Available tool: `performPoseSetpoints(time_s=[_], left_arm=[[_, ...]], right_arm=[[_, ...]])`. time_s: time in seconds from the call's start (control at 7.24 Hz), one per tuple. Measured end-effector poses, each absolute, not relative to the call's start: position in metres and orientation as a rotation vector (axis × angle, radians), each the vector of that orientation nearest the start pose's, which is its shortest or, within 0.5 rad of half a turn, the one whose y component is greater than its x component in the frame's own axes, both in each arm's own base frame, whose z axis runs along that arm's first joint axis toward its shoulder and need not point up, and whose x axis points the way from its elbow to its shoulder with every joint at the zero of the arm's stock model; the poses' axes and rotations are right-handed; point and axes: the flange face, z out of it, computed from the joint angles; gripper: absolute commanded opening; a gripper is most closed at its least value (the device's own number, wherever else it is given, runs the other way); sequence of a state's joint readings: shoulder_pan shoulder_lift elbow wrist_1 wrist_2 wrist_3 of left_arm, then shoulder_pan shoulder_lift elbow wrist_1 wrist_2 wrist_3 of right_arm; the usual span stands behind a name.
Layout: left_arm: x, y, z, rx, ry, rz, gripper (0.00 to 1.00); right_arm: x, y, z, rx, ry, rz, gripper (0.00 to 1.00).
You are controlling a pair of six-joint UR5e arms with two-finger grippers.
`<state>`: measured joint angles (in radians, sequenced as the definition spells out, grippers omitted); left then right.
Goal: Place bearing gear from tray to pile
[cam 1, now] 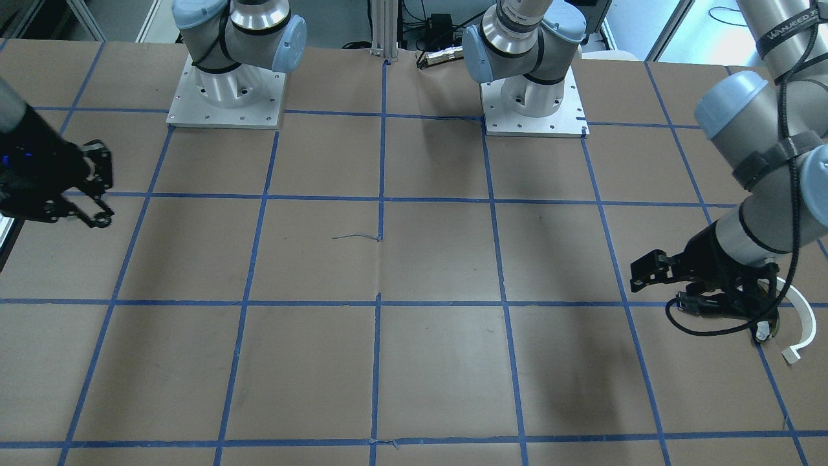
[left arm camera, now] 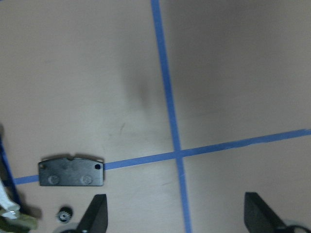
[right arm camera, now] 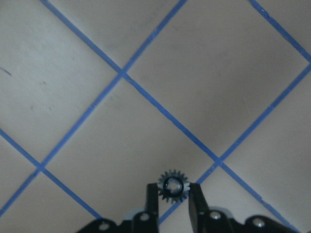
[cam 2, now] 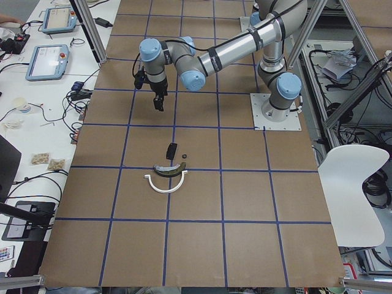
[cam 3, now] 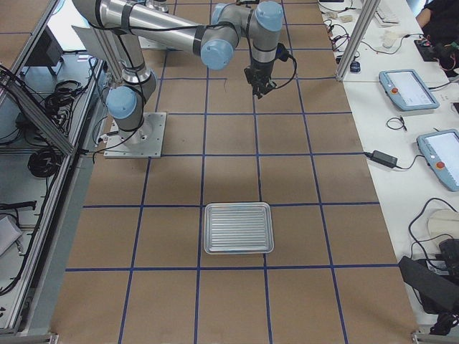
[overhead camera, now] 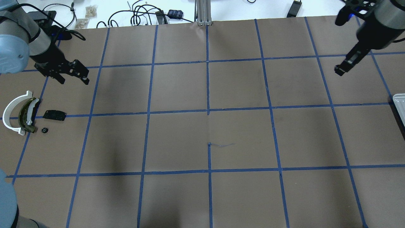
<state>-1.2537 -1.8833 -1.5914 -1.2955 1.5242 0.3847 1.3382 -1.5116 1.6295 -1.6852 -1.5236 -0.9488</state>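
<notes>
My right gripper (right arm camera: 173,190) is shut on a small dark toothed bearing gear (right arm camera: 173,185) and holds it above the brown table; in the overhead view this gripper (overhead camera: 340,70) is at the far right. The pale ribbed tray (cam 3: 238,228) lies apart from it, with only its edge (overhead camera: 399,106) showing in the overhead view. The pile is at the far left: a white arc (overhead camera: 12,111), an olive-green and white curved piece (overhead camera: 24,116) and a black plate (overhead camera: 54,115). My left gripper (overhead camera: 74,76) is open and empty just beyond the pile.
A small black gear (overhead camera: 45,130) lies beside the plate and also shows in the left wrist view (left arm camera: 64,214). Blue tape lines grid the table. Cables and small items lie past the far edge (overhead camera: 142,15).
</notes>
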Motion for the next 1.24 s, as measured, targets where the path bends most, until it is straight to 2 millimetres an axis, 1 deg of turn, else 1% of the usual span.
performPoseSetpoints(time_s=[0.14,0.28,0.41,0.55,0.69,0.83,0.97,1.1,1.24], left_arm=[[0.014,-0.612,0.334,0.002,3.235,0.061,1.0],[-0.027,-0.611,0.338,-0.067,3.254,0.06,1.0],[-0.065,-0.606,0.343,-0.106,3.273,0.061,1.0],[-0.09,-0.601,0.342,-0.134,3.285,0.075,1.0],[-0.102,-0.598,0.339,-0.152,3.293,0.091,1.0],[-0.107,-0.596,0.338,-0.16,3.302,0.099,1.0],[-0.11,-0.594,0.338,-0.163,3.312,0.102,1.0],[-0.111,-0.591,0.338,-0.164,3.316,0.106,1.0],[-0.112,-0.586,0.334,-0.162,3.316,0.12,1.0]], right_arm=[[0.075,-0.527,0.442,-0.97,2.943,-0.032,0.16],[0.126,-0.52,0.439,-0.84,2.977,-0.029,0.16],[0.169,-0.514,0.433,-0.706,3.007,-0.036,0.16],[0.21,-0.51,0.424,-0.602,3.026,-0.063,0.17],[0.25,-0.508,0.41,-0.533,3.036,-0.089,0.17],[0.279,-0.507,0.396,-0.498,3.038,-0.103,0.19],[0.294,-0.506,0.387,-0.481,3.035,-0.111,0.71],[0.301,-0.506,0.381,-0.464,3.035,-0.11,0.97],[0.304,-0.506,0.379,-0.455,3.034,-0.108,0.98]])
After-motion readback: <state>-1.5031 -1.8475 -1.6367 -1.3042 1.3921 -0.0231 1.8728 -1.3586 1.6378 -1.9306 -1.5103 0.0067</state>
